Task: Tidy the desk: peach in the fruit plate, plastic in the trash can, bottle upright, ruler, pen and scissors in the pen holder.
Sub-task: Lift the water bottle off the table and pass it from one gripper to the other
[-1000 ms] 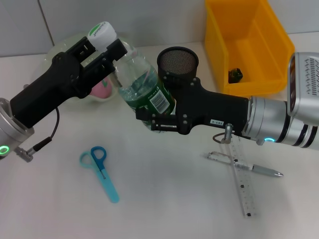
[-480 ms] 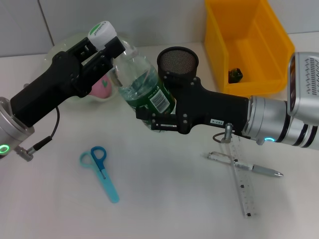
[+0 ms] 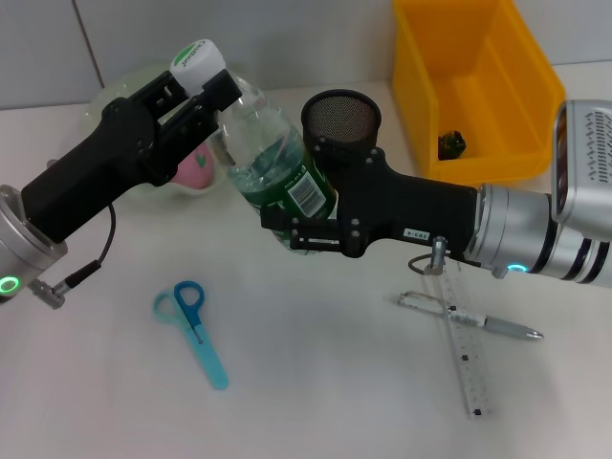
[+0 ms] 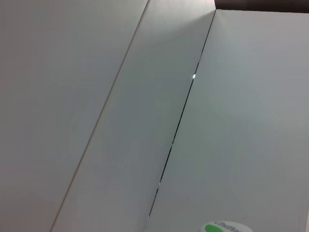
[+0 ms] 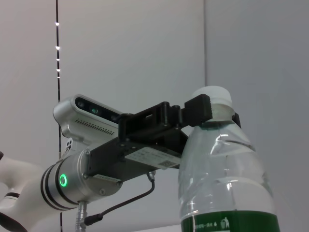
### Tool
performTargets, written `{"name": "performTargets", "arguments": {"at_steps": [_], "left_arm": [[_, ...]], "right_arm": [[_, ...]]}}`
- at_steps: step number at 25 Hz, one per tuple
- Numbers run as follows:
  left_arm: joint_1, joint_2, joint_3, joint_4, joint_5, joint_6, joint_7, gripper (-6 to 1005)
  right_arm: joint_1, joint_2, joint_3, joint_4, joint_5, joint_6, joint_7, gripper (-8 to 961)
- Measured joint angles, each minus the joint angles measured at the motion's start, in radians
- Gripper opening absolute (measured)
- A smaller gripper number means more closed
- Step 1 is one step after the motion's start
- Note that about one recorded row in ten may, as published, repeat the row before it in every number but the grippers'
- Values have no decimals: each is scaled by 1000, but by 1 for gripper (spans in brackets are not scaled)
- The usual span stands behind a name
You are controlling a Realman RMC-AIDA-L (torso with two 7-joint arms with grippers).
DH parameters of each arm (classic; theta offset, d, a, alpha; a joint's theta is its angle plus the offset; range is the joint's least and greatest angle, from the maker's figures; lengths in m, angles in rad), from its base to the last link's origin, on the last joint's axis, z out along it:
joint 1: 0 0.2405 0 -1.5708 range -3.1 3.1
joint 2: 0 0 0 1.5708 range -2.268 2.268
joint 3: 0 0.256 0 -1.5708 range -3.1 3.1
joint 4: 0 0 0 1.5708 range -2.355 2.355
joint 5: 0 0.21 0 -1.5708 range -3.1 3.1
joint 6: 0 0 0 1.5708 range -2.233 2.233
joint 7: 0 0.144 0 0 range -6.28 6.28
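Note:
A clear bottle [image 3: 273, 158] with a green label and white cap [image 3: 198, 59] hangs tilted above the desk, held at both ends. My left gripper [image 3: 206, 94] is shut on its neck just under the cap, which the right wrist view confirms at the left gripper [image 5: 205, 112] and bottle [image 5: 224, 183]. My right gripper [image 3: 292, 218] is shut on the bottle's lower body. The pink peach [image 3: 198, 168] lies in the pale green fruit plate [image 3: 122, 94]. Blue scissors [image 3: 194, 330], the clear ruler [image 3: 465, 349] and the pen [image 3: 483, 322] lie on the desk. The black mesh pen holder [image 3: 341, 117] stands behind my right wrist.
The yellow trash can [image 3: 478, 57] stands at the back right with a small dark crumpled item [image 3: 451, 143] inside; I cannot tell whether it is the plastic. The pen lies crossed over the ruler. The left wrist view shows wall panels and the cap's edge [image 4: 226, 227].

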Motion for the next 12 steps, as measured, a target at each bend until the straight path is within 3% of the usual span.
{"name": "performTargets", "arguments": {"at_steps": [12], "left_arm": [[0, 0, -1, -1, 1, 0, -3, 445]], "right_arm": [[10, -2, -19, -6, -8, 1, 14, 800]]}}
